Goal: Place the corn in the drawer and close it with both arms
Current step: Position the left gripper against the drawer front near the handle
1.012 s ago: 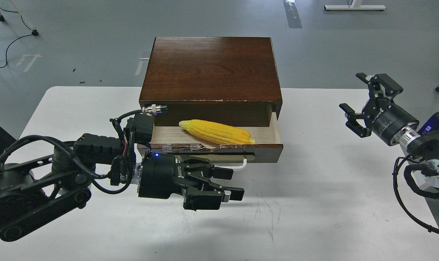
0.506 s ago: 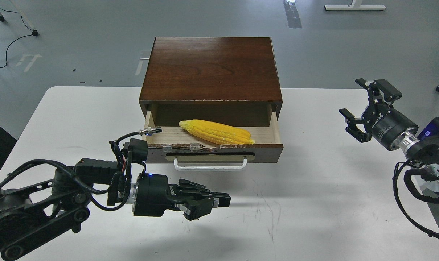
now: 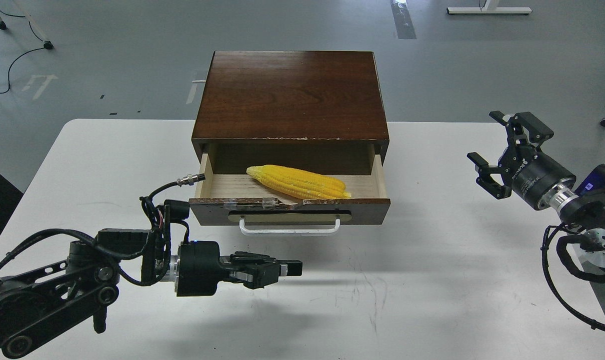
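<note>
The yellow corn (image 3: 298,181) lies inside the open drawer (image 3: 372,185), across its pale wood floor. The drawer's dark brown front with the white bar handle (image 3: 289,228) sticks out of the dark brown box (image 3: 292,95). My left gripper (image 3: 288,268) is shut and empty, pointing right, well above the table in front of the drawer's left half and below the handle. My right gripper (image 3: 490,150) is open and empty, held above the table well to the right of the drawer.
The white table (image 3: 422,280) carries the box at its back middle. Faint scuff marks lie in front of the drawer. A cable plug (image 3: 190,178) on my left arm sits close to the drawer's left front corner. Grey floor lies beyond.
My left gripper has closed its fingers and dropped down and left, away from the handle. My right gripper has shifted slightly down. The corn and drawer have not moved.
</note>
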